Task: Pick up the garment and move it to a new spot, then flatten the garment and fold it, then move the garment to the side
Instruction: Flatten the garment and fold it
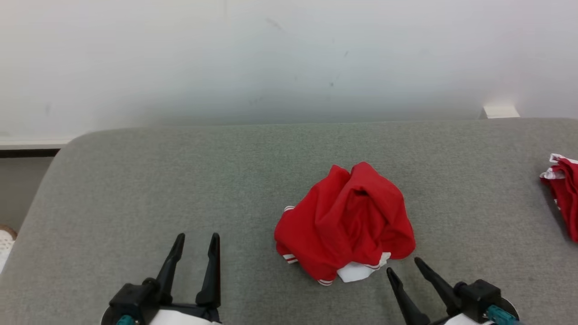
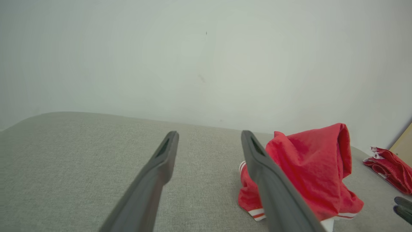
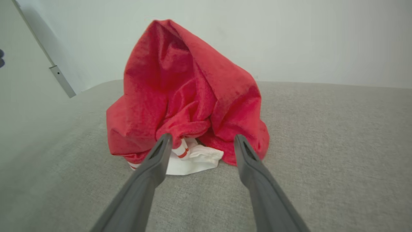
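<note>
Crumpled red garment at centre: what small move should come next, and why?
Probably ease the right tool forward onto the near edge of the red garment, ready to close. Its jaws stand open and empty, just short of the crumpled heap, aimed at the white trim; nothing is gripped yet.

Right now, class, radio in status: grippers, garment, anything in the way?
Left gripper open, empty, over grey surface. Right gripper open, tips close to crumpled red garment. Second red garment far right, not in the way.
</note>
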Controlling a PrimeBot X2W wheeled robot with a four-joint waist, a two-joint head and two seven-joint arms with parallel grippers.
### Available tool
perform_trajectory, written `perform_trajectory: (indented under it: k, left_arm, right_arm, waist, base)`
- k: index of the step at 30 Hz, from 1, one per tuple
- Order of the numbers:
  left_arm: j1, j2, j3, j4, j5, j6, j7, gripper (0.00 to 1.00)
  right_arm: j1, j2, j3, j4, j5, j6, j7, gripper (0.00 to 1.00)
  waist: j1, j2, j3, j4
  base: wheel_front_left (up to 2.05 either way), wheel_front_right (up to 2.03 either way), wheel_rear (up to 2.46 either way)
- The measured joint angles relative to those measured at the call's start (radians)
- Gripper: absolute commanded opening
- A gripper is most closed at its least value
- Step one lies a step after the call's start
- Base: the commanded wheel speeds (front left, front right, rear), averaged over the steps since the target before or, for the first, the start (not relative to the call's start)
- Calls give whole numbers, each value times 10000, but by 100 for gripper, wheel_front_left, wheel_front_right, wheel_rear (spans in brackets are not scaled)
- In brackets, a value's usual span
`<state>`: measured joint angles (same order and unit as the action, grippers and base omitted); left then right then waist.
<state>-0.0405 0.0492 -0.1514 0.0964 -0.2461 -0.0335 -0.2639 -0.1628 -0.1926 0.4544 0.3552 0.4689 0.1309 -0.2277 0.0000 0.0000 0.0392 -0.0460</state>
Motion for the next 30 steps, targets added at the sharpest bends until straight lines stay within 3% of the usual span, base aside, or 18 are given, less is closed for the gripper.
perform_trajectory:
  k: [10, 11, 12, 13, 14, 19, 23, 30]
  left_arm:
    - [-168, 0, -94, 82, -136, 77, -2, 100]
    - [-175, -2, -94, 82, -144, 77, 0, 100]
    - [-185, -2, -98, 86, -144, 75, -2, 100]
    - [-198, -2, -79, 84, -144, 67, -2, 100]
    - [-202, -2, -67, 82, -144, 67, -2, 100]
    - [-201, -2, 23, 69, -144, 77, 0, 100]
    - [-194, -6, 44, 19, -144, 77, -2, 100]
    - [-194, -6, 29, 2, -174, 79, -2, 100]
  right_arm:
    - [-1445, 125, 1110, 2397, 815, 0, 458, 100]
    - [-1547, 159, 1143, 2604, 892, 0, 435, 81]
    - [-1645, 182, 1168, 2754, 949, 0, 395, 49]
    - [-1741, 209, 1218, 2897, 997, 0, 318, 30]
    - [-1827, 232, 1233, 2993, 1097, 0, 236, 0]
    - [-2113, 144, 1189, 3150, 1609, 0, -109, 0]
    - [-2085, -17, 1095, 2010, 3231, -2, -174, 0]
    - [-1393, -1735, 1112, -286, 5334, 0, 915, 0]
  waist:
    - [0, 0, 216, 1131]
    - [0, 0, 237, 1234]
    - [0, 0, 259, 1328]
    - [0, 0, 280, 1411]
    - [0, 0, 302, 1484]
    - [0, 0, 383, 1568]
    - [0, 0, 444, 1310]
    - [0, 0, 575, 675]
  base:
    - [0, 0, 0]
    - [0, 0, 0]
    - [0, 0, 0]
    - [0, 0, 0]
    - [0, 0, 0]
    - [0, 0, 0]
    - [0, 0, 0]
    - [0, 0, 0]
